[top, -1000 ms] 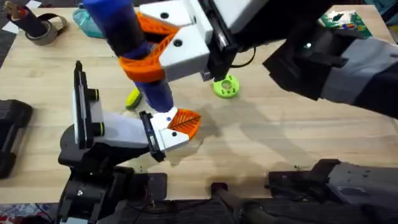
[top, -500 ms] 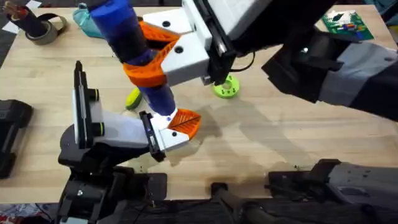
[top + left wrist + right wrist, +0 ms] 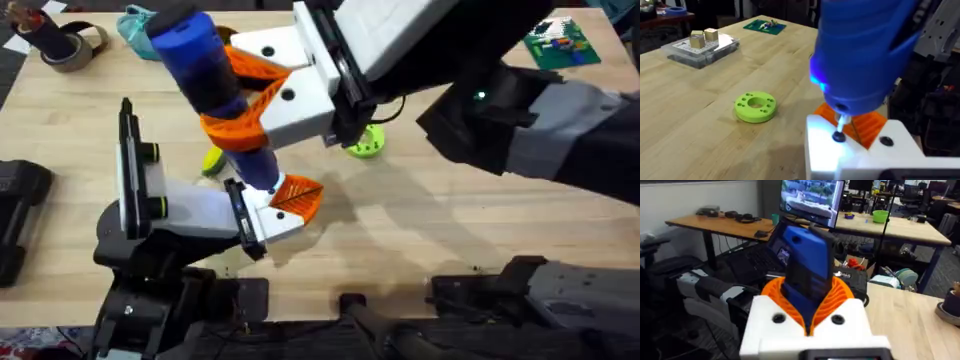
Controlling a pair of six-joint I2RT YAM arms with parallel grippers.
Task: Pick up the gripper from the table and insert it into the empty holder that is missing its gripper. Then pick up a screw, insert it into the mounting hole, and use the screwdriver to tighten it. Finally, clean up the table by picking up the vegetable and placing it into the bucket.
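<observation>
My right gripper reaches across from the right and is shut on the blue screwdriver, which stands nearly upright. Its metal tip rests on a dark screw in the white gripper piece with an orange pad. That piece sits at the end of my left arm, where the left gripper is. In the right wrist view the screwdriver rises between the orange pads. The yellow-green vegetable lies on the table just behind the screwdriver, partly hidden. A green bucket stands on the far table.
A round green disc with holes lies mid-table. At the back left are a teal pouch and a tape roll. A green circuit board sits at the back right, with a clear box of blocks near it.
My right gripper and the screwdriver have shifted slightly to the right and down, with the tip staying on the white piece. The left arm has not moved.
</observation>
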